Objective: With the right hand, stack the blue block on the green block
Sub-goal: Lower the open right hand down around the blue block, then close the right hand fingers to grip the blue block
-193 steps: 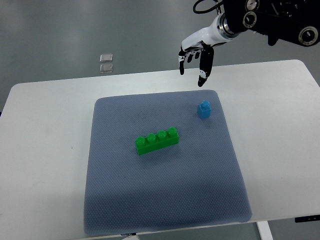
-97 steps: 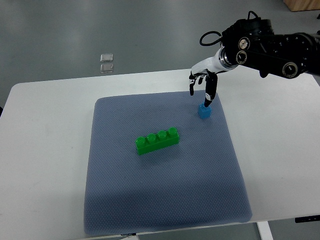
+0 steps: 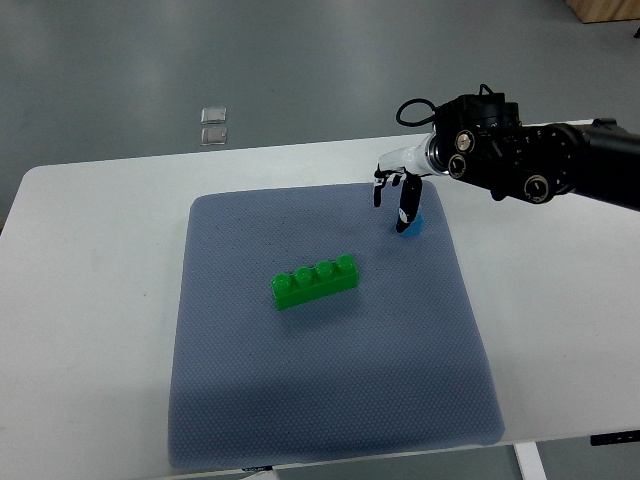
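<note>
The near part of the scene is taken up by a grey-blue textured fabric mat (image 3: 330,400), which is spread flat over a white rectangular counter (image 3: 90,330). Near the middle of the mat a long green plastic block with four round studs (image 3: 314,281) is laid on its base, slightly angled so that its right end is farther away than its left. Farther back and to the right, close to the far right corner of the mat, a small blue plastic block (image 3: 412,222) is seen, largely covered by the right robot hand (image 3: 400,200). The black arm with round joints (image 3: 530,165) is brought in from the right edge, and its white and black robot hand is pointed downward onto the blue block. The fingers (image 3: 405,212) are lowered around or against the block, but whether it is pinched cannot be told. Beyond the counter, on the grey floor at the far left, two small clear square objects (image 3: 212,125) are seen, one just behind the other.
</note>
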Controlling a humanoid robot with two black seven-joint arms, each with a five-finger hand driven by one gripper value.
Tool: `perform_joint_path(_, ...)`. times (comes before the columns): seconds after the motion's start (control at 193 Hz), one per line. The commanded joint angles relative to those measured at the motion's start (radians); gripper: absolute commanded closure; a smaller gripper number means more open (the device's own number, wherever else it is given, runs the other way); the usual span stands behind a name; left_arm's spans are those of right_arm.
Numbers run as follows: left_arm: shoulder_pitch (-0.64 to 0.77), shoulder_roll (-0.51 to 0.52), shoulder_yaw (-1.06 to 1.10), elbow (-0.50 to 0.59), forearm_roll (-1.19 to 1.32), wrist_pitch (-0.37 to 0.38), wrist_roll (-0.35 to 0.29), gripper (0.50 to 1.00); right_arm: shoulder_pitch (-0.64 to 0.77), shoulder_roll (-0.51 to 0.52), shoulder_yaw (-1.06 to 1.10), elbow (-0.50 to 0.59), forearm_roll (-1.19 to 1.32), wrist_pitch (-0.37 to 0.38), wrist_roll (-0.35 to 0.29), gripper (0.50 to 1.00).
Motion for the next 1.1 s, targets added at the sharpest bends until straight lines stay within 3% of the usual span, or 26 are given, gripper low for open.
perform_joint_path(0.0, 0.0, 0.0, 0.0, -0.001, 0.0, -0.001, 0.0, 0.5, -0.012, 0.006, 0.0, -0.019, -0.028, -0.008, 0.002, 0.597)
perform_joint_path(0.14, 0.002, 0.0, 0.0, -0.001, 0.0, 0.001, 0.0, 0.5, -0.027, 0.013, -0.003, -0.047, -0.033, -0.021, 0.002, 0.603)
perform_joint_path(0.414, 0.0, 0.0, 0.0, -0.002, 0.0, -0.001, 0.0, 0.5, -0.045, 0.016, -0.011, -0.062, -0.034, -0.042, 0.002, 0.668)
perform_joint_path(0.693, 0.0, 0.0, 0.0, -0.001, 0.0, -0.001, 0.0, 0.5, -0.059, 0.018, -0.013, -0.063, -0.034, -0.059, 0.002, 0.671)
perform_joint_path(1.097, 0.0, 0.0, 0.0, -0.002, 0.0, -0.001, 0.0, 0.5, -0.093, 0.01, -0.002, -0.063, -0.065, -0.068, 0.003, 0.748)
